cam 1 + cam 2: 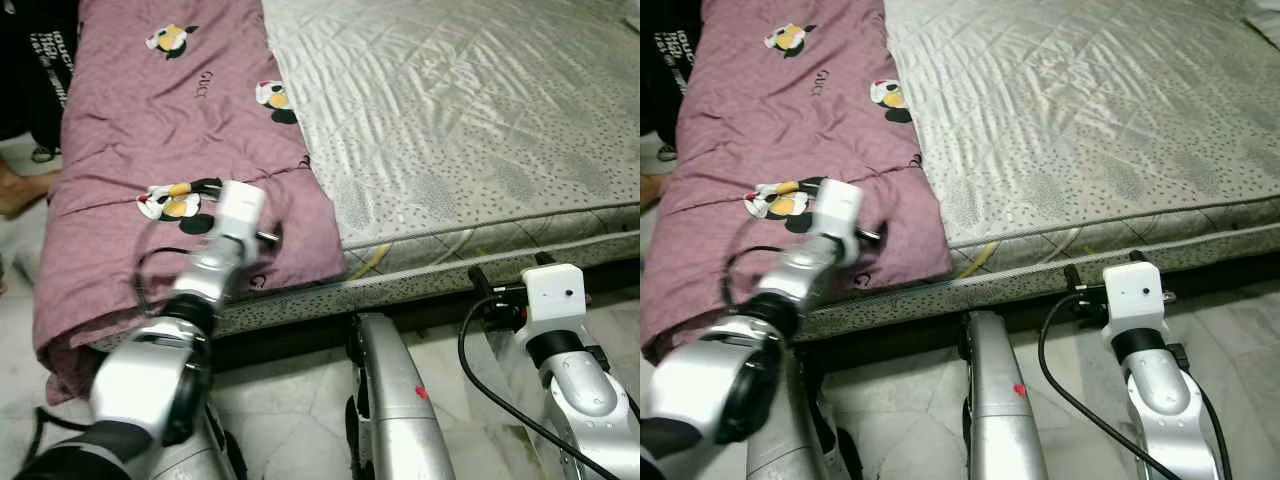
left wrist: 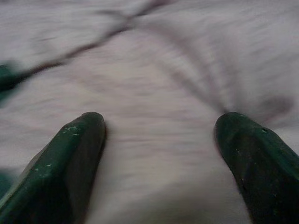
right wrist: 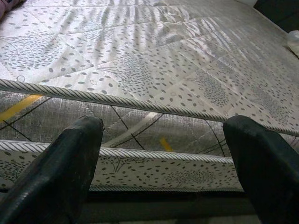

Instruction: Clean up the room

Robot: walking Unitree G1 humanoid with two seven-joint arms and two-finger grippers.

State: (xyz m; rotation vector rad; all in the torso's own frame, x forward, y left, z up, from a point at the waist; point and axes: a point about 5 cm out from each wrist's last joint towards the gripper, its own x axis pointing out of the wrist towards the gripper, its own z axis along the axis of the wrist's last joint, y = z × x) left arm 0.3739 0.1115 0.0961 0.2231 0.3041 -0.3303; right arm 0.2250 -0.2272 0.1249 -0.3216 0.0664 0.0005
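A mauve quilt with cartoon prints lies folded along the left part of the bed and hangs over its front edge. My left arm reaches out over the quilt, its white wrist block just above the cloth near a printed figure. The left gripper is open, its two fingers spread with the blurred mauve cloth close between them. My right gripper is open too, held low in front of the mattress side and facing its piped edge, with nothing between the fingers.
The pale quilted mattress covers the right and middle of the bed. A person's bare foot and dark clothing are at the far left beside the bed. Marble floor lies under my arms.
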